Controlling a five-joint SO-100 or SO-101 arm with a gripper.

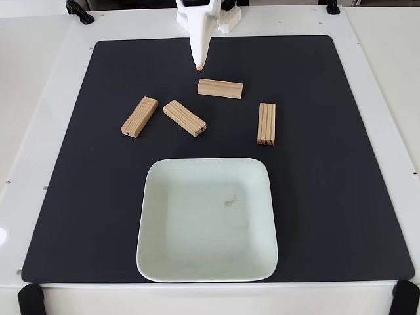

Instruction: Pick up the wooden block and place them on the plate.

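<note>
Several light-tan wooden blocks lie on the black mat in the fixed view: one at the left [139, 117], a slanted one beside it [184, 118], one lying crosswise in the middle [220, 88], and an upright-oriented one at the right [266, 123]. The pale mint square plate [154, 252] sits near the front of the mat with nothing on it but a small smudge. My white gripper [199, 64] points down from the top edge, just behind and left of the middle block, touching nothing. Its fingers look pressed together into one tip.
The black mat [341, 197] covers most of the white table [39, 98]. Black clamps sit at the front corners [31, 300] and along the back edge. Bare mat lies to the right and left of the plate.
</note>
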